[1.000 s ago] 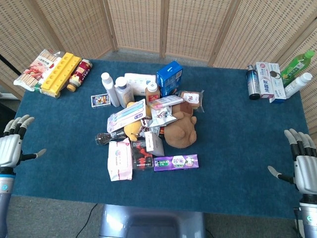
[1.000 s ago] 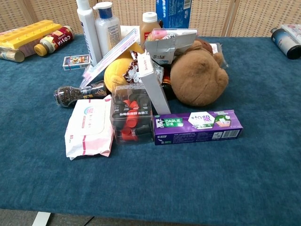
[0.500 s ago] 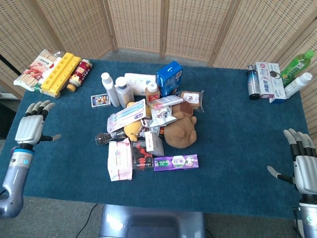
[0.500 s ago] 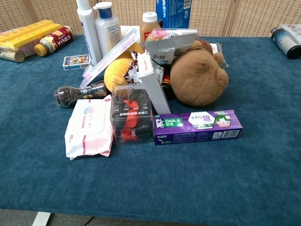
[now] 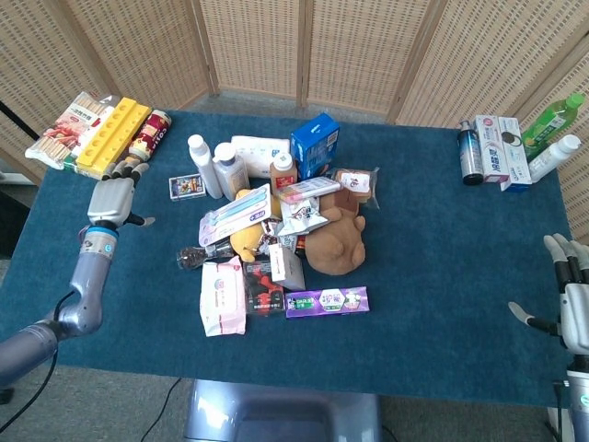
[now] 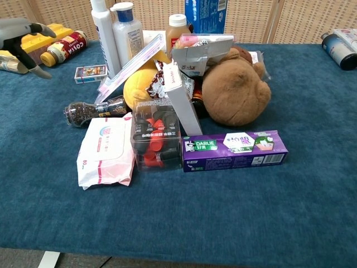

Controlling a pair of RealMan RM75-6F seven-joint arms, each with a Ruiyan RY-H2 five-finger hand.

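Table [image 5: 433, 304] carries a central pile [image 5: 276, 244]. Left hand [image 5: 112, 198], left of frame, hovers released, fingers spread, holding nothing; nearest it are the yellow tray [image 5: 112, 138] and jar [image 5: 147, 140], upper left, then the card box [image 5: 187, 186]. Advisable: approach from above, avoiding neighbours. Right hand [image 5: 572, 304], right edge, released, idle.

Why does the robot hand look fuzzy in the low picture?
In the chest view the left hand sits at the frame's corner, smeared and soft, while the purple toothpaste box reads sharp. In the head view the same hand looks crisper; lighting is even, shadows faint.
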